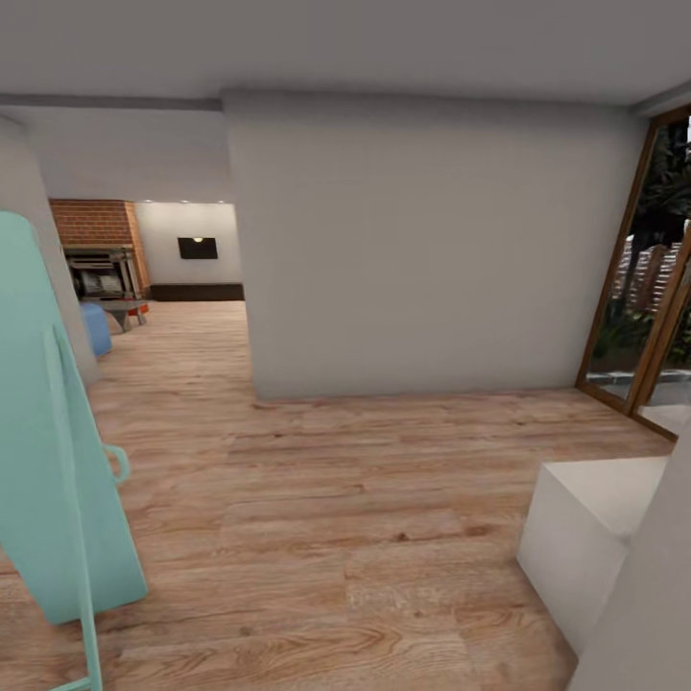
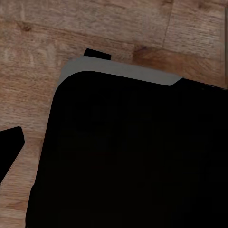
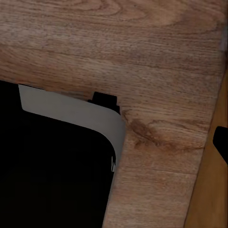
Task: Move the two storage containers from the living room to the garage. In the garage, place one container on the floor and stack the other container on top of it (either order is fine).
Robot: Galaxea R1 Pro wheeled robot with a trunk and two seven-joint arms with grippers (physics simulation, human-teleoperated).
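Wood-plank floor leads toward a distant brick fireplace.

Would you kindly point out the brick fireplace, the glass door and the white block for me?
Fireplace [image 1: 99,251]: head view, on its dark opening below the brick.
Glass door [image 1: 645,288]: head view, on the pane.
White block [image 1: 603,492]: head view, on its top face.

living room past the white wall corner: light wood-plank floor | red brick fireplace way at the back left | wood-framed glass door on the right | blue sofa edge peeking near fireplace
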